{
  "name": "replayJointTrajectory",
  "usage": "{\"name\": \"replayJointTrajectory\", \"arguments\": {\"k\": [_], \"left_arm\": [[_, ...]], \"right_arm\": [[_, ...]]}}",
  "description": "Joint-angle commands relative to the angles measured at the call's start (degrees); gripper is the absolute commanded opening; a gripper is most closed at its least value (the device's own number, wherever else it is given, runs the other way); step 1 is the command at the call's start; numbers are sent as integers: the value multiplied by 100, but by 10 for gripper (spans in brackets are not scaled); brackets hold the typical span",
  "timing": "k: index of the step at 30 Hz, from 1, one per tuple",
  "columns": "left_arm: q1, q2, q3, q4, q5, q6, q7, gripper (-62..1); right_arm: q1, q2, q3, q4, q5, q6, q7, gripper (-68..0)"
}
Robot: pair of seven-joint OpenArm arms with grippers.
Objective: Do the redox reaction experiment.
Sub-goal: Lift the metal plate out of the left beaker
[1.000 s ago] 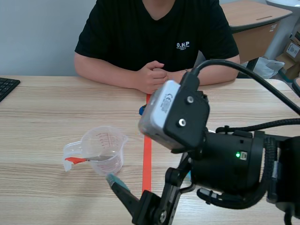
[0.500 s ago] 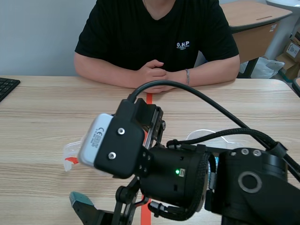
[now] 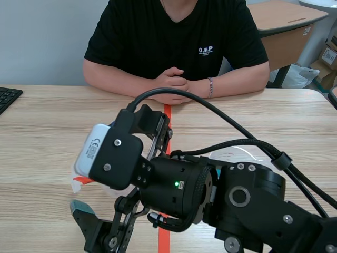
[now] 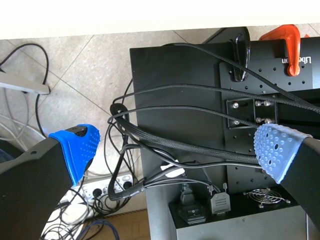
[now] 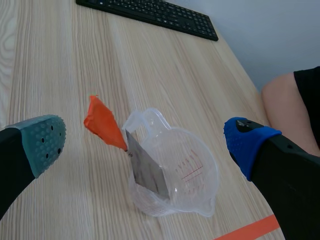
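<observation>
Scene view, left to right: one black keyboard (image 3: 7, 98) lies at the edge of the worktop (image 3: 42, 132). One clear measuring cup (image 3: 77, 171) stands nearer the middle, mostly hidden behind the right arm (image 3: 242, 200). This arm enters from the right, crosses the orange tape line (image 3: 167, 112) and ends low over the cup, with its wrist camera housing uppermost. One teal finger pad (image 3: 80, 206) shows beside the cup; the second finger is hidden in this view. One person (image 3: 174, 31) sits across the worktop with clasped hands (image 3: 174, 81) resting on it.

Left wrist view: the left gripper (image 4: 176, 147) points down at the floor. Its fingers are spread wide and hold nothing. Below it are one black base plate (image 4: 180, 80), a bundle of black cables (image 4: 200, 147) and one orange clamp (image 4: 287, 37).

Right wrist view: the right gripper (image 5: 144, 141) is spread wide, one teal pad on one side and one blue pad on the other, and holds nothing. The cup stands upright on the worktop, between and just ahead of the fingers, apart from both pads. One grey metal strip (image 5: 146, 167) leans inside the cup. Its orange end (image 5: 102, 122) sticks out over the rim beside the handle. Red graduation marks show on the cup wall.
</observation>
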Motion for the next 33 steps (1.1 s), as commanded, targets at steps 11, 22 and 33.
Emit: {"name": "replayJointTrajectory", "arguments": {"k": [11, 22, 33], "left_arm": [[-4, -17, 15, 24, -20, -15, 33, 14], [-4, -15, 15, 24, -22, -15, 140, 14], [-4, -15, 15, 24, -22, -15, 155, 14]], "right_arm": [[96, -17, 0, 74, 37, -393, 166, -144], [94, -17, 7, 74, 39, -645, 186, -401], [96, -17, 20, 74, 39, -649, 186, -587]]}}
